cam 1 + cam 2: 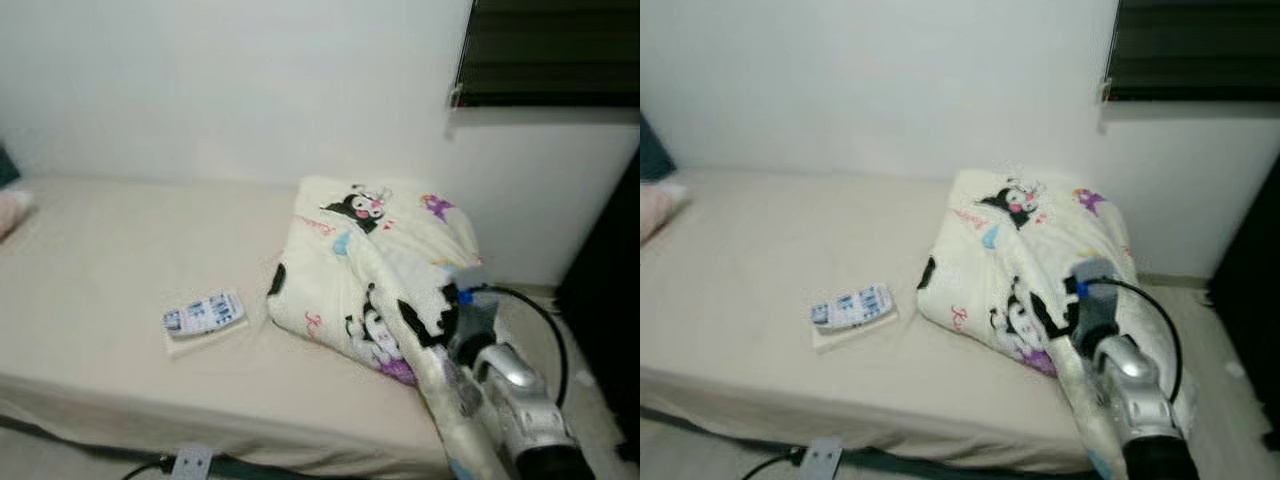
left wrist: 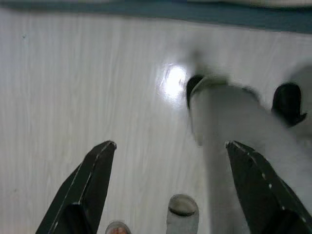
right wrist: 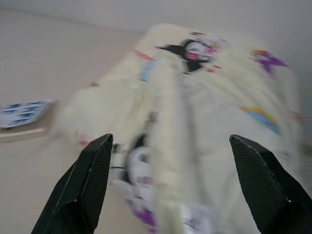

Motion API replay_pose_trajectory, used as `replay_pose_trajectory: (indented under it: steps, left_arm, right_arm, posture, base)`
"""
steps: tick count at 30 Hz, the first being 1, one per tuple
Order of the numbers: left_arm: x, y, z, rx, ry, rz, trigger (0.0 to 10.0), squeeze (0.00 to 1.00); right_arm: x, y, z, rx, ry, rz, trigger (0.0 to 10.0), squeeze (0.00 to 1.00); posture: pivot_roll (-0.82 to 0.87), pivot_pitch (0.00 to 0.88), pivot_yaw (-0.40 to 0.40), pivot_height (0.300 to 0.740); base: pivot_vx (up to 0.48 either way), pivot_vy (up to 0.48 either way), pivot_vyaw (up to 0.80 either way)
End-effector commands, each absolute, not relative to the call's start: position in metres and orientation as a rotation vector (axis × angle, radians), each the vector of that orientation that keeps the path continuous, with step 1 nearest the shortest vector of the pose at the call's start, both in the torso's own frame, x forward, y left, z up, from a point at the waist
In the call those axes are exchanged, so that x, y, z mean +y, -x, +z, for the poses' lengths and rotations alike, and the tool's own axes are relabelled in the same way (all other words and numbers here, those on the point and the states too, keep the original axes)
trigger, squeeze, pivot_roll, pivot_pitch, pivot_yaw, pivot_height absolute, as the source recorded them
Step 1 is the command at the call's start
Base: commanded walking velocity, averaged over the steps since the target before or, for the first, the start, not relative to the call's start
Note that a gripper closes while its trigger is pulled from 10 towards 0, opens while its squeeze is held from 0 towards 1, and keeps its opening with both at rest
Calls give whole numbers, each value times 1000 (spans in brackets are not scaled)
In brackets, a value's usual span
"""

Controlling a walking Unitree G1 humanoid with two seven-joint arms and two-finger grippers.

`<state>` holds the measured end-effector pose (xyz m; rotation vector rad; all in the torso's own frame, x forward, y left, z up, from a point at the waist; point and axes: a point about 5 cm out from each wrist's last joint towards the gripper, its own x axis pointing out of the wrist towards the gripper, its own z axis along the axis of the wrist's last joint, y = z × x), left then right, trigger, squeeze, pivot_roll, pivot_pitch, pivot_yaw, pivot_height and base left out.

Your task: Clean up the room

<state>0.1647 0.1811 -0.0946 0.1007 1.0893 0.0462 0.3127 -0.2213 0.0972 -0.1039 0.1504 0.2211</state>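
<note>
the blanket (image 1: 375, 265), cream with cartoon prints, lies bunched in a heap on the bed (image 1: 90, 270), at the end nearest the wall (image 1: 230, 80) below the dark window blind (image 1: 550, 50). part of the blanket spills over the near edge of the bed and drapes down along our right arm (image 1: 515, 400). a black cable (image 1: 545, 320) loops from that arm, just beside the blanket's hanging fold.

our right hand (image 3: 170, 190) is up by the blanket; in the right wrist view its two black fingers (image 3: 85, 185) stand wide apart, with the blanket's folds lying between and beyond them. the picture is blurred, and we cannot tell whether either finger touches the cloth.

on the bed, close beside the blanket toward the near edge of the mattress, we see a small blue-and-white patterned packet (image 1: 203, 313) resting on a flat pale card (image 1: 205, 338). a bit of pink fabric (image 1: 12, 210) sits at the bed's far end, well away from the blanket.

our left hand (image 2: 170, 185) hangs over the pale wood-look floor (image 2: 73, 83), fingers spread wide and holding nothing. between them, lower down, we see a grey robot leg (image 2: 219, 146) and two feet in socks (image 2: 181, 214) on the floor.

in front of the bed's near edge, a white part of our own body shows above the floor.
</note>
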Motion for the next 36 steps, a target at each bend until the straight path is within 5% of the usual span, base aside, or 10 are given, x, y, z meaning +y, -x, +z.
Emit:
replay_pose_trajectory:
  steps: [1,25,36]
  left_arm:
    - [182,-167,-94,1080,-74,50,10000,0]
    - [179,-167,-94,1077,-43,45,10000,0]
    - [173,-178,-89,1017,-114,-63,10000,0]
  right_arm:
    - [-222,-316,99,151,94,186,10000,0]
    - [-229,-327,118,79,125,112,10000,0]
    - [-214,-333,124,47,108,147,10000,0]
  posture:
    - [-124,19,18,672]
    - [-123,35,17,672]
    - [-90,44,0,672]
  base:
    - [0,0,0]
    - [-446,0,0]
    - [175,0,0]
